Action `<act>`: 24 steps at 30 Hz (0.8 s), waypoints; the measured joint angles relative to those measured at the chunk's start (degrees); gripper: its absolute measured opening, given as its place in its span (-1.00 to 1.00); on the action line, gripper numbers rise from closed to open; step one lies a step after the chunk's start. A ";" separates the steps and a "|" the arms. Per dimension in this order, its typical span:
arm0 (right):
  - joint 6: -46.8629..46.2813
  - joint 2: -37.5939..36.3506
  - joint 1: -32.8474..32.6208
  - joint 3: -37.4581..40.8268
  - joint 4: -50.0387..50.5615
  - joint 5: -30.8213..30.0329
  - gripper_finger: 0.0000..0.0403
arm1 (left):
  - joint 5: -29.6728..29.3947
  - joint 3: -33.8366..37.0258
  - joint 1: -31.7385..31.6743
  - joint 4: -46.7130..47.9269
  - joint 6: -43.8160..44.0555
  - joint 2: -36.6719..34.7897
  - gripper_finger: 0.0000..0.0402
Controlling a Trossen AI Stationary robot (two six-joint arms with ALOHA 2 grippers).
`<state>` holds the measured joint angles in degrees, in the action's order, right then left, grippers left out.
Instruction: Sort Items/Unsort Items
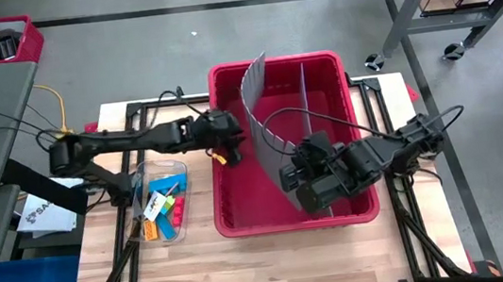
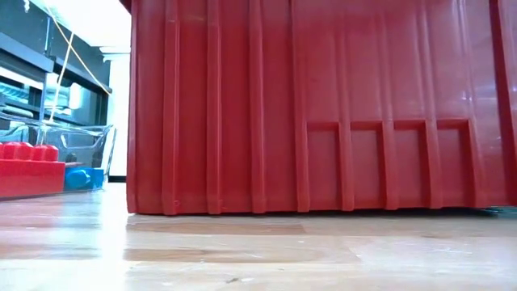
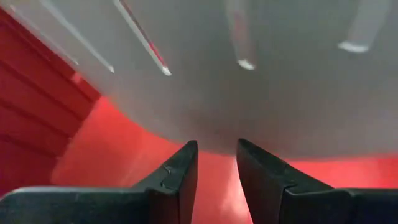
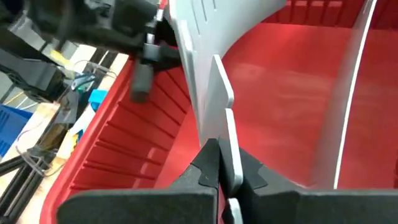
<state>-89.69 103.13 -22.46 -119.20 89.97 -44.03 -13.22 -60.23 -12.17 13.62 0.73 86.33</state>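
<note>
On the table's left side, as the high view shows it, sits one clear plastic tub point(image 1: 158, 201) holding the items point(image 1: 166, 210): orange, blue, yellow, red and green blocks jumbled with a white tag and at least one thin dark stick; an exact count of each is not possible from above. The low view catches the same tub point(image 2: 81, 149) from table height, with red studded blocks point(image 2: 31, 168) and a blue piece point(image 2: 84, 178) at its side.

Just right of the tub, the left gripper point(image 1: 229, 140) reaches over the left wall of the one large red bin point(image 1: 242, 220). Its two fingers point(image 3: 181, 180) stand a little apart with nothing between them, pointing at the bin floor and the grey sheet ahead.

Inside the bin are two grey dividers. One divider point(image 1: 261, 111) is bent into a curve, its far end tilted up above the rim; the second, straight divider point(image 1: 303, 92) stands upright along the bin's middle. No blocks or sticks show in the bin.

Farther right, the right gripper point(image 1: 295, 176) is high above the bin's near half, clamped tight on the near edge of the curved divider point(image 4: 205, 81), as its wrist view shows.
</note>
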 joint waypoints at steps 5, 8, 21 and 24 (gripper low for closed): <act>2.54 -0.02 -0.12 0.00 -0.71 1.78 -1.00 | -5.48 -0.02 -1.60 -6.02 1.67 2.97 -0.53; 3.44 -0.02 -1.48 0.00 -0.90 3.17 -1.00 | -3.97 0.04 -1.92 -5.08 3.18 1.76 -0.61; 3.68 -0.04 -4.46 0.00 0.18 4.04 -1.00 | 7.52 -1.79 -14.20 5.62 -1.69 -13.68 -0.55; 3.52 -0.04 -4.59 0.00 -0.05 4.17 -1.00 | 13.64 -1.91 -18.87 4.57 2.47 -11.13 -0.48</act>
<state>-86.18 103.09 -27.05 -119.20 89.92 -39.86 0.42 -62.14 -31.04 18.18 3.20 75.19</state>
